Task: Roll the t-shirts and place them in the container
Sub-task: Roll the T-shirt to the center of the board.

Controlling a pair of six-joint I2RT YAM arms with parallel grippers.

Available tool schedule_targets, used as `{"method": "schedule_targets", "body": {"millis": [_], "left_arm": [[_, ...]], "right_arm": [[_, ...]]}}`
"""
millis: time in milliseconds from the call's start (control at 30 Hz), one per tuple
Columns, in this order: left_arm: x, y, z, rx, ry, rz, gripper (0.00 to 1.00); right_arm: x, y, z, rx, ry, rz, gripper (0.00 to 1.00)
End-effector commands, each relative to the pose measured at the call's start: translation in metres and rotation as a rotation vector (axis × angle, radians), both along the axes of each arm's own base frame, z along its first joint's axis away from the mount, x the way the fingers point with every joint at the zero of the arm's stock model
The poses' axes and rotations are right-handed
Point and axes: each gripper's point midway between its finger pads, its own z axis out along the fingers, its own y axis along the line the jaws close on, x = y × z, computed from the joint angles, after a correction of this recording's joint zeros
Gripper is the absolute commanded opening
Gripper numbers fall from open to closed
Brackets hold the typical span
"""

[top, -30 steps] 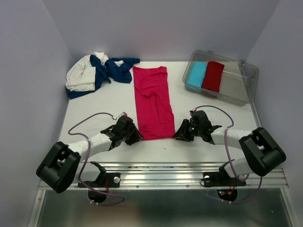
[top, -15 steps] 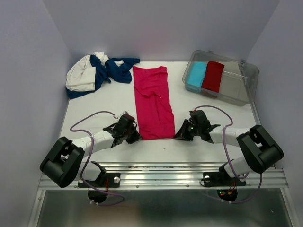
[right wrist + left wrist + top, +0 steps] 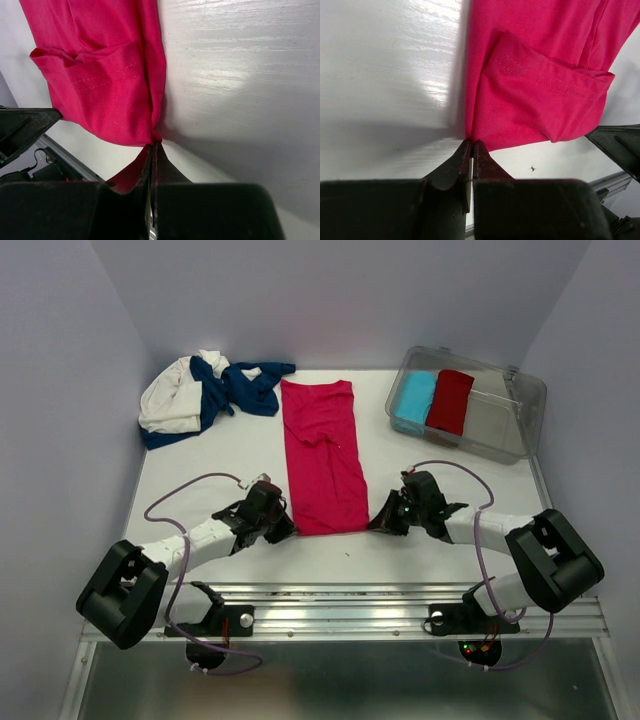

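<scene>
A bright pink-red t-shirt (image 3: 322, 455) lies folded into a long strip down the middle of the white table. My left gripper (image 3: 288, 529) is shut on its near left corner (image 3: 475, 135), jaws pressed together on the cloth edge. My right gripper (image 3: 374, 525) is shut on its near right corner (image 3: 156, 132). A folded sleeve hem shows in both wrist views (image 3: 545, 82) (image 3: 100, 70). A navy t-shirt (image 3: 240, 388) and a white t-shirt (image 3: 172, 400) lie heaped at the back left. A light blue roll (image 3: 414, 398) and a dark red roll (image 3: 450, 400) sit in the clear bin.
The clear plastic bin (image 3: 510, 415) stands at the back right. The table's metal front rail (image 3: 340, 605) runs under the arm bases. Grey walls close in the table on both sides and the back.
The left gripper has stayed at the shirt's near left corner; the right gripper has barely moved. The shirt lies the same.
</scene>
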Motion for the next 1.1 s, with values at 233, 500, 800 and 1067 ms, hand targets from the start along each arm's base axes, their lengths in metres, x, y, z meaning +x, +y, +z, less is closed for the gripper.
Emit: {"method": "schedule_targets", "body": {"millis": [233,500,800,1067], "left_arm": [[-0.013,0.005,0.002,-0.002,-0.005,-0.038,0.0],[-0.017,0.008,0.012,-0.023,-0.022,-0.024,0.0],[-0.002,0.01,0.043,-0.015,-0.071,0.023,0.0],[0.024,0.011,0.06,0.002,-0.107,0.052,0.0]], "right_arm": [[0.008,0.004,0.031,0.019,-0.073,0.018,0.01],[0.005,0.002,0.046,0.037,-0.089,0.008,0.01],[0.021,0.004,0.065,0.023,-0.139,-0.008,0.01],[0.047,0.011,0.074,-0.007,-0.18,-0.02,0.01]]}}
